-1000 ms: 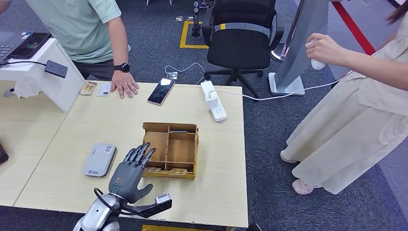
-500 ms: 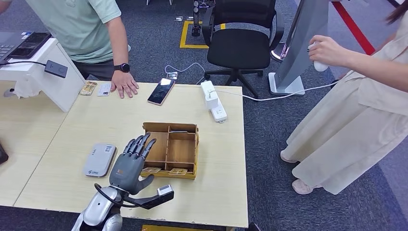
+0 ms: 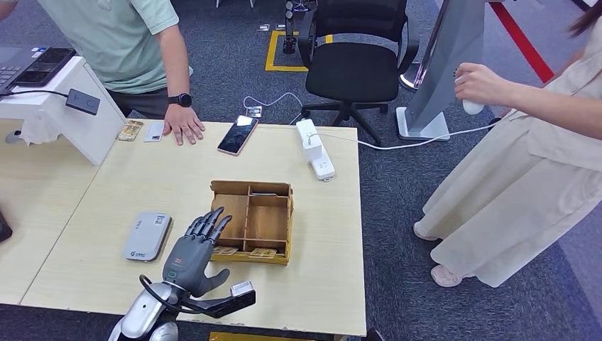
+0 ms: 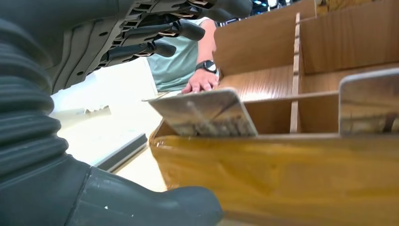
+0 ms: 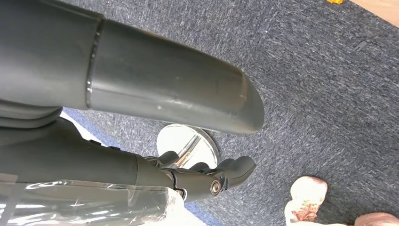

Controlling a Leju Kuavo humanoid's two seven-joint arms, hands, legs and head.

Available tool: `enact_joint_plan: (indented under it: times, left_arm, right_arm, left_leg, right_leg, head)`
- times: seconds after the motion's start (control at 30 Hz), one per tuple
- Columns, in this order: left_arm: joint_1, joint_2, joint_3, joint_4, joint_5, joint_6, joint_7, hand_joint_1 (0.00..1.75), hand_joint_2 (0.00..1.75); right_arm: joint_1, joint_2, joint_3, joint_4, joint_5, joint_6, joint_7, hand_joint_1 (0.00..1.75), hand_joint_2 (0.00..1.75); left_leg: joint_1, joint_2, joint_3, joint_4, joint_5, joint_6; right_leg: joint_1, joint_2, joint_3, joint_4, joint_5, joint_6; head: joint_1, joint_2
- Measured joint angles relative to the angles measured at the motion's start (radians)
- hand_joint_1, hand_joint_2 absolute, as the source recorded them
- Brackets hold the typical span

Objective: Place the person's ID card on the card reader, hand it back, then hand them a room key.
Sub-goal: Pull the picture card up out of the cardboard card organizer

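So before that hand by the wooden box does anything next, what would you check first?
1. Left hand free to pick something up: ok, fingers spread, nothing in it.
2. Cards within reach: ok, cards lie in the front slots of the wooden box, right beside the fingertips.
3. Card reader clear: ok, nothing lies on it.
4. The person's ID card handed over: cannot tell; two small cards lie on the table by the person's hand.
5. Right hand ready: cannot tell, it hangs over the carpet, fingers partly hidden.
6. Phone and power strip clear of the left hand: ok, both lie beyond the box.
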Motion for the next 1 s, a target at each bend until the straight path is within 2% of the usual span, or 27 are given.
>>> enact_joint_plan:
  times: [0.27,0.63,1.0]
  left_arm:
    - [0.005,0.007,0.0,0.008,-0.003,0.008,0.005,0.0,1.75]
    - [-0.003,-0.004,0.0,0.007,-0.064,0.071,0.005,0.0,1.75]
    - [-0.004,-0.011,0.0,0.007,-0.07,0.069,0.004,0.0,1.75]
  right_arm:
    - [0.0,0.0,0.0,0.0,0.0,0.0,0.001,0.0,0.0]
    - [0.0,0.0,0.0,0.0,0.0,0.0,0.008,0.0,0.0]
    - [0.0,0.0,0.0,0.0,0.0,0.0,0.008,0.0,0.0]
  left_leg:
    - [0.0,0.0,0.0,0.0,0.0,0.0]
    - [0.0,0.0,0.0,0.0,0.0,0.0]
    - [0.0,0.0,0.0,0.0,0.0,0.0]
  right_leg:
    - [0.0,0.0,0.0,0.0,0.0,0.0]
    - [0.0,0.0,0.0,0.0,0.0,0.0]
    - [0.0,0.0,0.0,0.0,0.0,0.0]
  head:
    - [0.0,0.0]
    - [0.0,0.0]
    - [0.0,0.0]
